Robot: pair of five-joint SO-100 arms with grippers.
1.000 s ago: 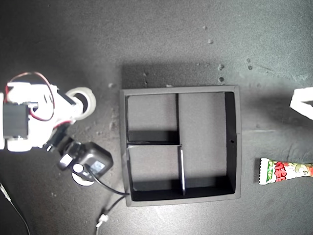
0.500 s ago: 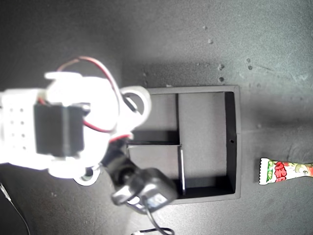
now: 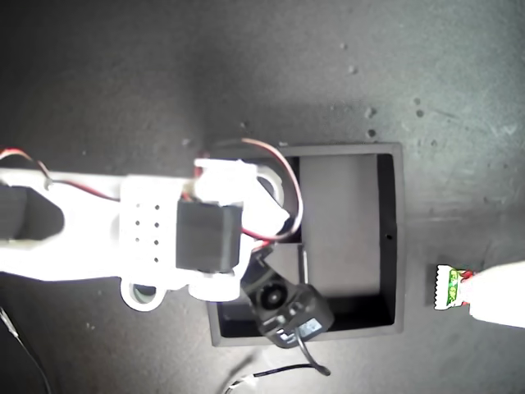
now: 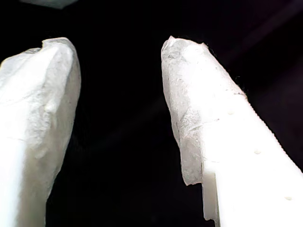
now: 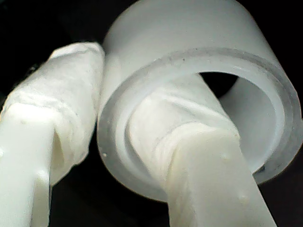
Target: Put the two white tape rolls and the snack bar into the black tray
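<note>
In the second wrist view my second gripper (image 5: 118,85) is shut on a white tape roll (image 5: 199,42), one finger through its hole and one outside its wall. In the exterior view that arm reaches in from the left, and its gripper (image 3: 267,197) holds the roll (image 3: 275,187) above the black tray's (image 3: 392,238) upper-left compartment. Another white tape roll (image 3: 143,294) lies on the table, partly under the arm. The snack bar (image 3: 451,289) lies to the tray's right in the exterior view. My first gripper (image 4: 120,71) is open over dark ground, holding nothing.
A white arm part (image 3: 500,300) at the exterior view's right edge covers most of the snack bar. The second arm's black camera (image 3: 287,308) hangs over the tray's lower-left compartment, its cable (image 3: 275,373) trailing below. The surface is a dark mat.
The second arm swung toward the exterior view's right, carrying the tape roll from beside the tray to above it. A white arm part came in over the snack bar at the right edge.
</note>
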